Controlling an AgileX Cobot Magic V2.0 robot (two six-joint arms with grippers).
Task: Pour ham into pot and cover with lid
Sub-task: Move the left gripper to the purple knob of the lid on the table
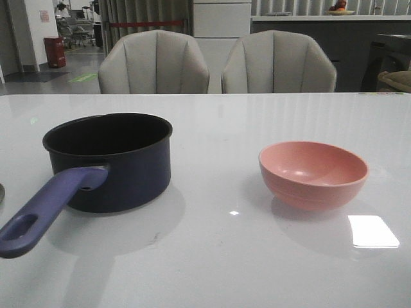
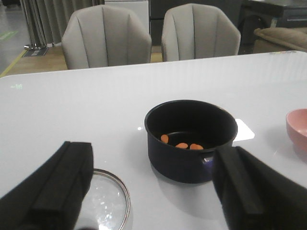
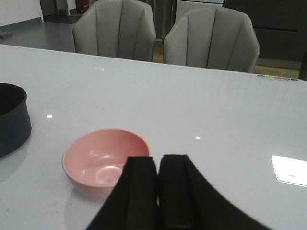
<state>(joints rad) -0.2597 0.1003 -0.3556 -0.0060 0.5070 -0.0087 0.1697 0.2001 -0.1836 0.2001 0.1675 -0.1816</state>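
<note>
Spread wide and empty, left hand point(image 2: 151, 191) hangs over lid point(image 2: 108, 201), apparently to cover pot point(image 2: 191, 139) holding ham point(image 2: 182, 144); right hand point(image 3: 158, 191), closed on nothing, sits by emptied bowl point(image 3: 104, 160).

No legible text, label, brand, number or sign appears in any view. The visible part of the lid point(image 2: 108, 203) shows no readable lettering. The pot point(image 1: 112, 160) and the pink bowl point(image 1: 313, 173) carry no markings.
</note>
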